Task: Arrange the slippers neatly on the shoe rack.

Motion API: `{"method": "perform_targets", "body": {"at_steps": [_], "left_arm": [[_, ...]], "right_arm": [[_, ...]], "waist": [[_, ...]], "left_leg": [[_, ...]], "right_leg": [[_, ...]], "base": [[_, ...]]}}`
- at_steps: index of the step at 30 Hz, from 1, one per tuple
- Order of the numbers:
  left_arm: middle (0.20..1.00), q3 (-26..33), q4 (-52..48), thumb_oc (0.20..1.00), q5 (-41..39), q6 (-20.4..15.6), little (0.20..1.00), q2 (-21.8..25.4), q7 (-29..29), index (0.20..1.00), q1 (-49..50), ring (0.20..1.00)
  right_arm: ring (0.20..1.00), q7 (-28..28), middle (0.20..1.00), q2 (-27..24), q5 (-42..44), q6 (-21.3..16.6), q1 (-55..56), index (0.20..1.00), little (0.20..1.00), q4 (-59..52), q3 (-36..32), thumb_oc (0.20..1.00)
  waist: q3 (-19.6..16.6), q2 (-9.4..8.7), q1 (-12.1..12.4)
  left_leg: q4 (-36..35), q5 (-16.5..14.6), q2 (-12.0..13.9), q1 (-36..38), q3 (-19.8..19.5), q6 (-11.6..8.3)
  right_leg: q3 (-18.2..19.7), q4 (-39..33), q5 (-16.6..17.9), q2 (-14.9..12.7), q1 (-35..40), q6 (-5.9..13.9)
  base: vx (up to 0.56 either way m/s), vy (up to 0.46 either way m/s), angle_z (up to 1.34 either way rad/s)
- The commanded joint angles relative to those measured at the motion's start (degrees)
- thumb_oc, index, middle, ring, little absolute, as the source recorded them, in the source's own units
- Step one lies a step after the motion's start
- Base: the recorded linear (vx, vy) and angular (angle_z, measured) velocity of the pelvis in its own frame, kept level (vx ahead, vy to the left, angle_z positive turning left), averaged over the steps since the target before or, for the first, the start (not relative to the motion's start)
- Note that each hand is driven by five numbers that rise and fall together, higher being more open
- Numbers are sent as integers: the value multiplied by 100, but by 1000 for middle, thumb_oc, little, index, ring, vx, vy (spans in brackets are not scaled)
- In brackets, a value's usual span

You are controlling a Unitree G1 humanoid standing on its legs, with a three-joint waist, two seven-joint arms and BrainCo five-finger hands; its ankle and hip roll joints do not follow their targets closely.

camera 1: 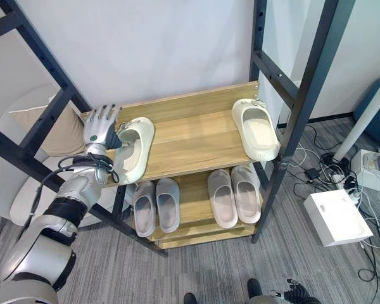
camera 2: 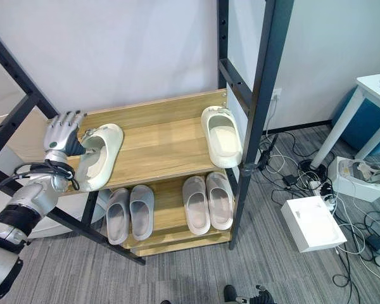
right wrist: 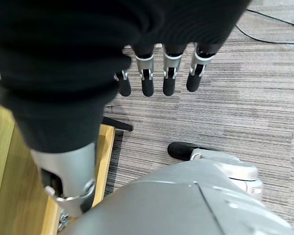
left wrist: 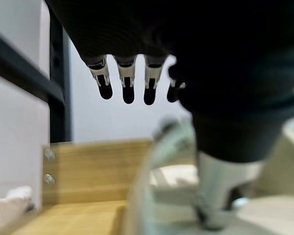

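A pale slipper (camera 1: 134, 149) lies at the left end of the wooden top shelf (camera 1: 190, 136) of the shoe rack, its heel over the front edge. My left hand (camera 1: 100, 130) stands at that slipper's left side, fingers (left wrist: 127, 83) straight and the thumb inside the slipper's opening. A second pale slipper (camera 1: 256, 128) lies at the shelf's right end. Two grey pairs (camera 1: 156, 206) (camera 1: 234, 193) sit side by side on the lower shelf. My right hand (right wrist: 157, 73) hangs open over the carpet, holding nothing.
Black slanted frame bars (camera 1: 297, 120) cross in front of the rack on both sides. A white box (camera 1: 337, 216) and loose cables lie on the floor to the right, by a white table leg (camera 1: 364, 117). A beige cushion (camera 1: 57, 133) sits behind the left bar.
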Motion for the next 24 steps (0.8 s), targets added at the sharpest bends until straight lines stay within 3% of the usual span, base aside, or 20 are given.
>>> {"method": "perform_targets", "body": {"at_steps": [1,10,11,12,13,24], "left_arm": [[1000,58,430,1000,-148,55,1000,184,86,1000,-890,1000],[1000,-529,1620,1000,-136,174,1000,6,65,1000,-1432,1000],[576,-596,1734,576,-115,185,576,6,62,576,-1497,576],[316,-673,1819,316,-82,207,316,8,56,316,-1583,316],[200,-757,1987,200,-90,208,200,-19,38,200,-1644,200],[200,-1175,2071,200,13,128,200,-116,-69,200,-1985,200]], "right_arm": [[1000,-77,1000,59,94,-36,-252,1000,1000,13,118,1000],[1000,-130,1000,-4,118,-88,-278,1000,1000,73,192,1000],[1000,-143,1000,-5,116,-85,-284,1000,1000,75,195,1000],[1000,-152,1000,-12,120,-93,-283,1000,1000,83,214,1000],[1000,-166,1000,-12,120,-93,-305,1000,1000,91,224,1000],[1000,-200,1000,3,142,-97,-323,1000,1000,110,279,1000]], "waist": [[129,-128,-116],[123,-103,-243],[118,-104,-242],[120,-98,-258],[116,-96,-266],[108,-89,-320]], "left_leg": [[9,-341,-17,207,-13,-184],[9,-358,-1,224,80,-201],[9,-358,2,216,86,-201],[9,-359,5,211,94,-201],[9,-357,8,204,103,-202],[9,-367,14,204,138,-207]], "right_leg": [[-197,5,-564,133,257,183],[-129,5,-543,146,205,198],[-118,5,-542,149,193,198],[-110,5,-540,153,181,199],[-99,5,-536,159,167,201],[-69,5,-536,173,141,212]], "base": [[12,-1,-4],[11,-1,-3],[4,-2,-11],[2,-3,-20],[2,2,-14],[3,0,-2]]}}
